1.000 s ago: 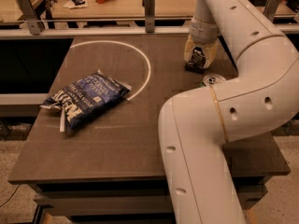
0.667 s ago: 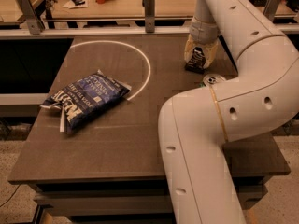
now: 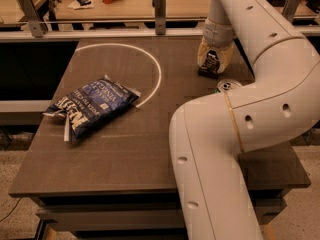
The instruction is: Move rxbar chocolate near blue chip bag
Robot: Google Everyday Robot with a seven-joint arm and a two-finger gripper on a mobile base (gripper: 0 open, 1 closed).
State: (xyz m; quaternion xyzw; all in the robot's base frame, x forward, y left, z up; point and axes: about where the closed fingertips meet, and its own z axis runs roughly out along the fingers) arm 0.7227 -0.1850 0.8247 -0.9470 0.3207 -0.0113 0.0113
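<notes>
The blue chip bag point(image 3: 90, 106) lies crinkled on the left part of the dark table point(image 3: 125, 159), white lettering up. My gripper point(image 3: 214, 64) is at the far right of the table, pointing down, part open around the rxbar chocolate point(image 3: 210, 68), a small black wrapper with white lettering. The bar's lower end is at the table surface. The bar is far to the right of the bag, apart from it.
The top of a green soda can point(image 3: 227, 85) shows just in front of the gripper, mostly hidden by my arm point(image 3: 235, 134), which covers the right side. A white arc point(image 3: 152, 71) is drawn on the table. A rail with posts point(image 3: 159, 6) runs along the back.
</notes>
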